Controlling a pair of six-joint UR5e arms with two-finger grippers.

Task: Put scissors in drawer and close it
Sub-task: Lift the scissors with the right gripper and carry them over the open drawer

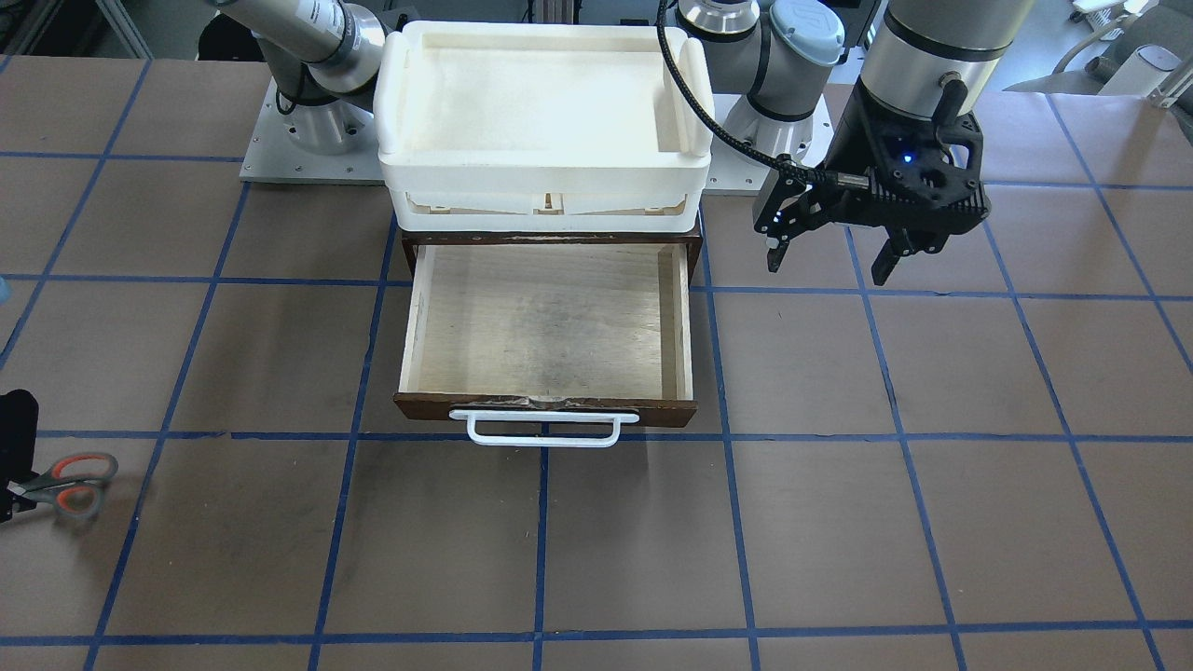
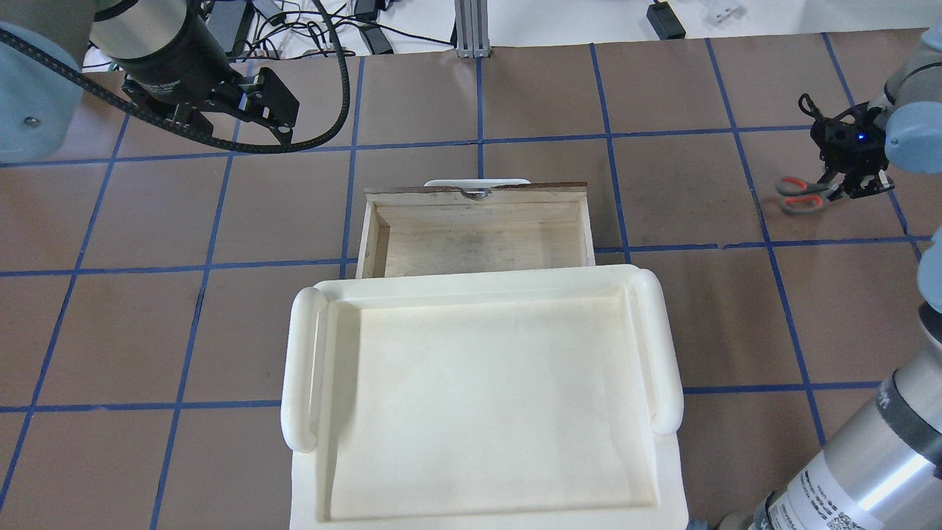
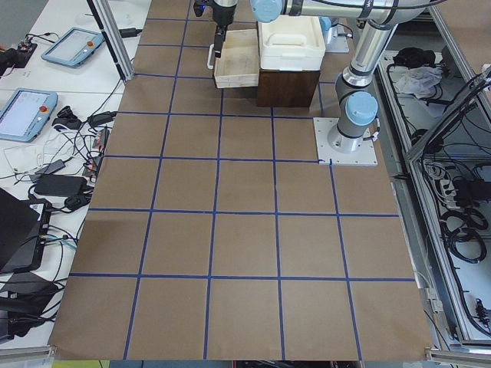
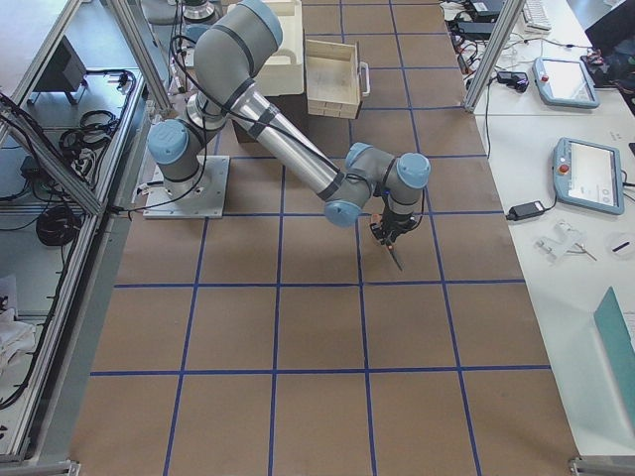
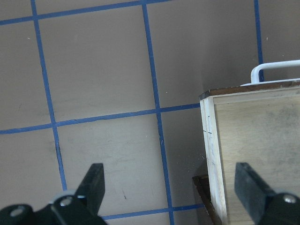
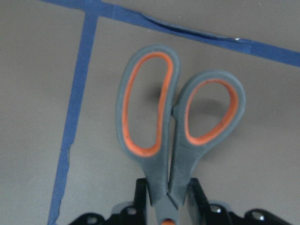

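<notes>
The scissors [image 6: 169, 123], with grey handles and orange-red inner loops, are at the table's far right edge in the overhead view [image 2: 798, 185] and at the left edge in the front-facing view [image 1: 58, 481]. My right gripper [image 6: 168, 197] is shut on their neck near the pivot, at table level [image 2: 846, 180]. The blades are hidden under it. The drawer [image 1: 545, 407] stands pulled open and empty, its white bar handle [image 1: 543, 429] facing away from me. My left gripper [image 1: 829, 268] hangs open and empty above the table beside the drawer [image 5: 208, 140].
A white plastic tray [image 1: 545, 177] sits on top of the dark cabinet that holds the drawer, and also shows in the overhead view [image 2: 298, 368]. Brown table surface with blue tape lines lies between the scissors and the drawer. Both arm bases stand behind the cabinet.
</notes>
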